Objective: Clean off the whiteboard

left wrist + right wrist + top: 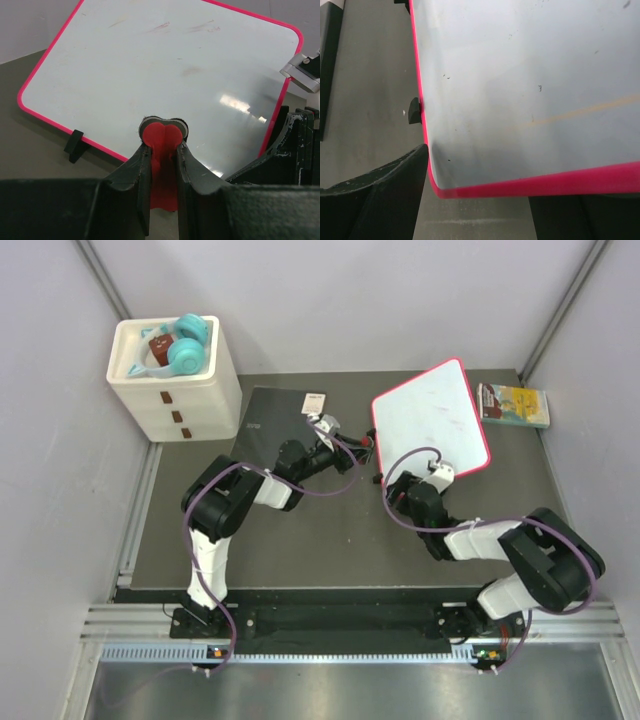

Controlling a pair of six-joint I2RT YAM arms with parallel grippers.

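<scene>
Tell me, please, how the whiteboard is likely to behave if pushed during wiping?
The whiteboard looks thin and stiff, so probably light. Standing on small black feet, it may slide or rock under the left gripper's eraser unless braced. Its glossy face likely offers little grip.

Pink-framed whiteboard [430, 418], faintly smudged, back-right

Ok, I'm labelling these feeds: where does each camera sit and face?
Top external: above, behind the bases, looking down on the table; left arm and right arm show.
Left wrist: on the left arm, facing the whiteboard; the left tool clamps a red eraser.
Right wrist: on the right arm, close over the whiteboard's corner; the right tool shows, open.
All three share the whiteboard.
</scene>
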